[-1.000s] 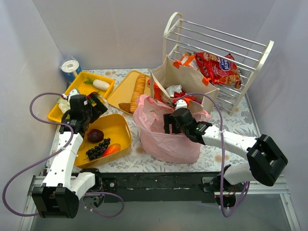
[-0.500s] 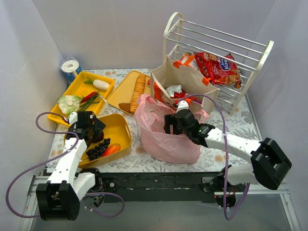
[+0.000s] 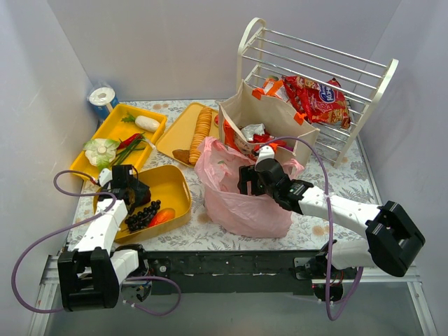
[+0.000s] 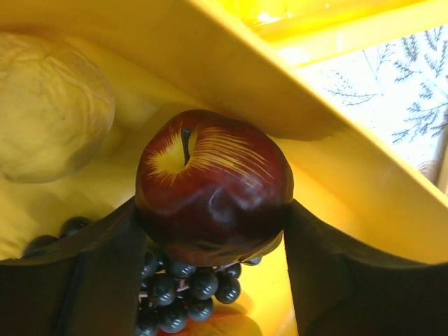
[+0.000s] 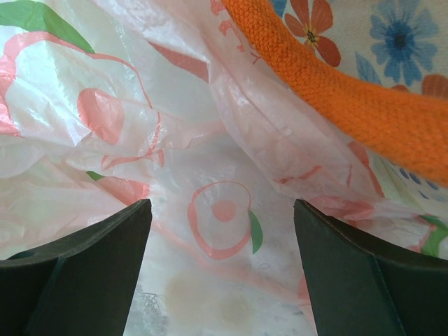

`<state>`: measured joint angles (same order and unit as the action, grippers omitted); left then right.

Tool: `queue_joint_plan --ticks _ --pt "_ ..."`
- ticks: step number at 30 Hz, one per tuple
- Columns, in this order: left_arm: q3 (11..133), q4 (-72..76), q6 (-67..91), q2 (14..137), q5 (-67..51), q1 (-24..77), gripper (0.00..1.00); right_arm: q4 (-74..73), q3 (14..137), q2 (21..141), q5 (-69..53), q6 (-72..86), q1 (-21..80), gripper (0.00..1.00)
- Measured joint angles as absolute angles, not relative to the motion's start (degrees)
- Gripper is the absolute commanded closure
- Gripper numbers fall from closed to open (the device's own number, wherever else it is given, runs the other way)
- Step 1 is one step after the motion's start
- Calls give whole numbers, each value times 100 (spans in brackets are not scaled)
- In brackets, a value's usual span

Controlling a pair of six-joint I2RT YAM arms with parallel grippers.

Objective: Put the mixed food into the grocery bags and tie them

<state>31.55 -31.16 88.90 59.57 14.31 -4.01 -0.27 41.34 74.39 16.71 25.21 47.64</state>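
Lower left of the overhead view, our left gripper (image 4: 213,210) sits in the near yellow tray (image 3: 175,183), its fingers pressed against either side of a dark red apple (image 4: 213,185). The apple rests beside a bunch of black grapes (image 4: 189,287), close under the tray wall. At the centre of the frame our right gripper (image 5: 222,210) hovers over the pink bag (image 3: 241,203), fingers wide apart and holding nothing. The beige tote (image 3: 269,115) stands just behind, one orange strap (image 5: 329,91) crossing the upper right of the right wrist view.

We see two risks. The apple is round and glossy, so a shallow pinch could let it squirt free or drag grapes over the rim. The bag film is slack and nobody holds its mouth open, so it could fold shut and send the fruit onto the table.
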Motion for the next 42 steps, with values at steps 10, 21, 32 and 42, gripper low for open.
queue_joint_plan --ticks 10,21,32,42 --pt "3765 -3216 7804 5177 316 -399 75 -23 4134 7437 1651 2521 4764 11" --pt "5913 -2318 6840 5260 -1114 1269 76 -23 4136 7448 1649 2519 4764 12" --pt "7349 -1568 5929 6759 -1514 3684 68 -30 4143 7505 1651 2519 4764 12" --pt "7507 -2821 4746 7699 -683 4523 52 -43 4145 7540 1651 2519 4764 12"
